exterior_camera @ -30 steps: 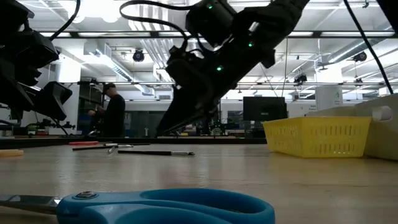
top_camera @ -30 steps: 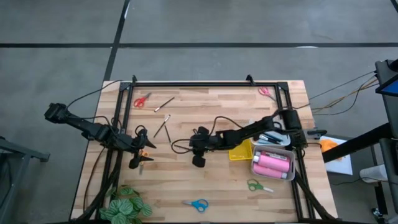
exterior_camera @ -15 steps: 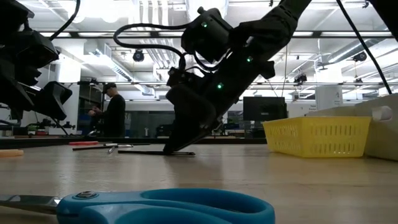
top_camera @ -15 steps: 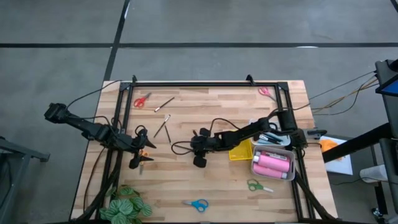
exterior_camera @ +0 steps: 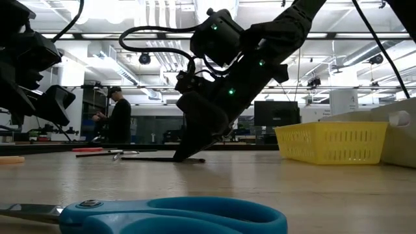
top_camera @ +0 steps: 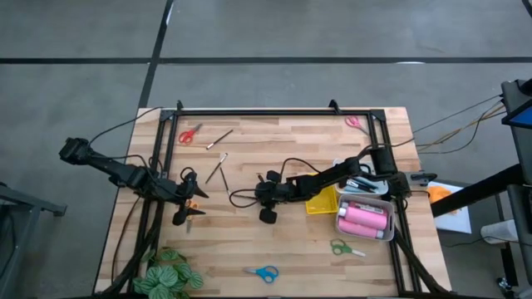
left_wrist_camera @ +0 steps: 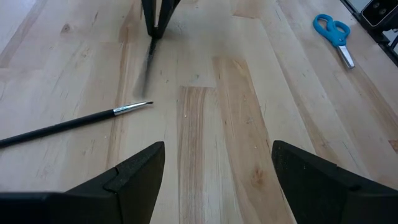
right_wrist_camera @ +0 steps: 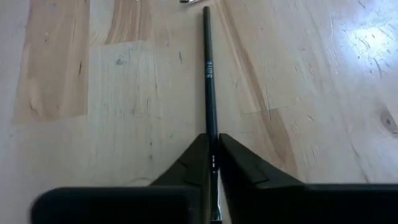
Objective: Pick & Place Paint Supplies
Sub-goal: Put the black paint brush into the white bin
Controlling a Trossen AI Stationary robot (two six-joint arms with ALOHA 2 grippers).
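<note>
A thin black brush (right_wrist_camera: 208, 74) lies flat on the wooden table near its middle. My right gripper (right_wrist_camera: 212, 138) is shut on it, and the low view shows the fingertips (exterior_camera: 179, 156) down at the tabletop. My left gripper (left_wrist_camera: 217, 180) waits open at the table's left side (top_camera: 184, 214), holding nothing. A second thin brush (left_wrist_camera: 74, 122) lies on the table just ahead of it. Other brushes (top_camera: 219, 169) lie farther back, and blue scissors (top_camera: 263, 272) lie near the front edge. My right gripper pinches the brush's thin shaft (right_wrist_camera: 211, 127) between its two fingertips, nearer one end than the middle. The fingers slant down from the table's right side and lie along the brush. The brush rests on the table, and its long free part (right_wrist_camera: 206, 37) points away toward the left.
A yellow tray (top_camera: 320, 202) and a white tray (top_camera: 342, 226) with pink bottles stand at the right. Red scissors (top_camera: 189, 133), pink scissors (top_camera: 353, 122), green scissors (top_camera: 345, 247) and orange scissors (top_camera: 193, 203) lie around. A leafy plant (top_camera: 170, 278) sits at the front left. A person stands in the room behind.
My right gripper has sunk from a little above the table down onto the black brush and has tipped steeper. Its fingertips now stand at the tabletop on the brush. The brush lies where it was.
</note>
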